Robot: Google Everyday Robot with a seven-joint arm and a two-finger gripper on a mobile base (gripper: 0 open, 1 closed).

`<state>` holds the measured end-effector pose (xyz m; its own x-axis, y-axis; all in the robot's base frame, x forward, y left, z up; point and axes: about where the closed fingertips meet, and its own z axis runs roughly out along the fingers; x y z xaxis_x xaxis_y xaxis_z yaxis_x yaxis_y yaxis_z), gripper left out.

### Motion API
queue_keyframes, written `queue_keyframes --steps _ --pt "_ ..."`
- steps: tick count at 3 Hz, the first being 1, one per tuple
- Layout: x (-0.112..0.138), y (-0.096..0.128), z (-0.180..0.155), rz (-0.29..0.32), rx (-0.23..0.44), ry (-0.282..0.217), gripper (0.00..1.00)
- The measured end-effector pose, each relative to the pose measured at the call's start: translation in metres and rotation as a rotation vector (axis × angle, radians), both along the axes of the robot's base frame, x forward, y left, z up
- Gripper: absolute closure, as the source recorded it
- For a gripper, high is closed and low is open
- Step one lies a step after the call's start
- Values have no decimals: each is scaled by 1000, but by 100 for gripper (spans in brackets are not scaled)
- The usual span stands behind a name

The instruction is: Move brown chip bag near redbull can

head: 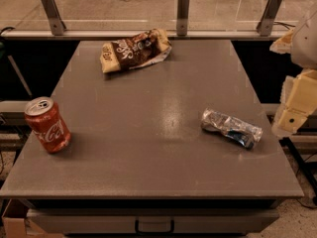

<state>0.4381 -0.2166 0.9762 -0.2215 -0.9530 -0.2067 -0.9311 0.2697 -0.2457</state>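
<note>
On the grey tabletop [148, 152] lie 3 things, each well apart from the others. Toward the far edge, left of the middle, the brown chip bag [134, 50] lies flat and crinkled. Its long side runs roughly left to right, with the right end angled a little toward the far edge. Cream-yellow shows at its left end and white lettering crosses the dark brown middle.

The redbull can [231, 128] lies on its side in the near right part of the tabletop. It is crushed and dented, shiny silver with blue patches toward its right end, and its length slants from upper left to lower right. A wide stretch of bare surface separates the bag from this can.

Close to the left edge, a red Coca-Cola can [48, 125] stands on its base with its silver top and tab showing.

Off the right edge of the tabletop, the robot's cream-coloured gripper [296, 105] hangs beside the table, partly cut by the picture's border. It is nearest the redbull can but apart from it, and it touches none of the 3 things. It is wide open.

Behind the far edge runs a rail with 3 metal posts [183, 6]. Below the near edge sits a drawer front with a dark handle [154, 226].
</note>
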Motion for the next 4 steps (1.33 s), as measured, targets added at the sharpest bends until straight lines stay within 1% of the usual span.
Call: queue_keyframes --steps 1,2,3,4 --pt "0 0 0 0 0 0 0" --pt "8 2 -2 19 15 -16 0" --pt "48 15 -21 71 76 -36 0" --pt "104 42 -39 130 139 -72 0"
